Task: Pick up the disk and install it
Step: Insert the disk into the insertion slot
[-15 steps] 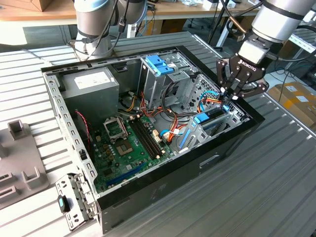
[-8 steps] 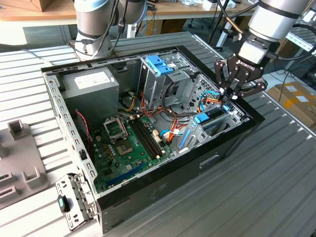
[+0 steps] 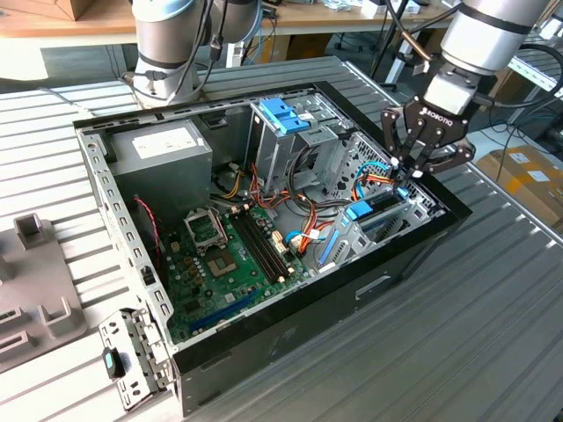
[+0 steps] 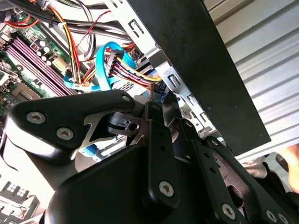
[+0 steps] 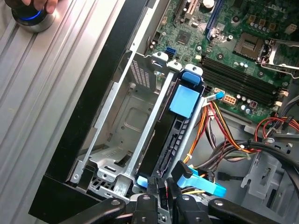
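Observation:
The disk (image 5: 174, 140) stands on edge in the silver drive bay (image 5: 126, 116) of the open computer case (image 3: 352, 290), its blue plastic tab (image 5: 186, 100) facing up. In the exterior view the disk (image 3: 374, 209) sits at the case's right end. My gripper (image 3: 407, 174) hangs straight over that bay. In the first wrist view the gripper (image 5: 162, 199) has its black fingers (image 5: 145, 205) part open at the disk's near end, beside a blue cable plug (image 5: 198, 182). The gripper's black body (image 4: 154, 158) fills the second wrist view's foreground.
Inside the case are the motherboard (image 3: 229, 255), a grey power supply box (image 3: 158, 145), a tall cage with a blue top (image 3: 286, 114) and loose coloured cables (image 5: 224, 140). A second arm's base (image 3: 171, 53) stands behind. A grey fixture (image 3: 35, 281) lies at the exterior view's left. A hand rests on a button (image 5: 32, 11).

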Tool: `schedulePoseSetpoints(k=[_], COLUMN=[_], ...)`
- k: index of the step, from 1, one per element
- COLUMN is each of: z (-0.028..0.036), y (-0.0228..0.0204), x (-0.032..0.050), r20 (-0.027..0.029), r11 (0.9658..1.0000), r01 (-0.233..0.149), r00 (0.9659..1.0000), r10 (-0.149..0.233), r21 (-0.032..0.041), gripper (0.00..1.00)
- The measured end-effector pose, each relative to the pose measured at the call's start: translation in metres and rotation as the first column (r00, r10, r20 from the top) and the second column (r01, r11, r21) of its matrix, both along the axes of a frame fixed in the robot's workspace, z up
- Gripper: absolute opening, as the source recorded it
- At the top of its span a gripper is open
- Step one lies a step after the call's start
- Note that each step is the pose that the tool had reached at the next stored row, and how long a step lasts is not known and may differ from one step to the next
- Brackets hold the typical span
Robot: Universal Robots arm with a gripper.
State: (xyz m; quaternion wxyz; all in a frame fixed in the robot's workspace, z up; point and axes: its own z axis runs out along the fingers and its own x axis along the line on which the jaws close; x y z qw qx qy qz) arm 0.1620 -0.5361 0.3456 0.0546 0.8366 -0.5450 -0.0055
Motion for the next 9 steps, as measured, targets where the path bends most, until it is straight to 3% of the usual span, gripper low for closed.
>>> schedulePoseSetpoints(k=[9], z=[-0.0010], y=[0.0000], x=[0.0000], r20=[0.0001], r11=[1.0000], r01=[0.000], r00=[1.0000], r10=[0.000], r21=[-0.0005], gripper=[0.24])
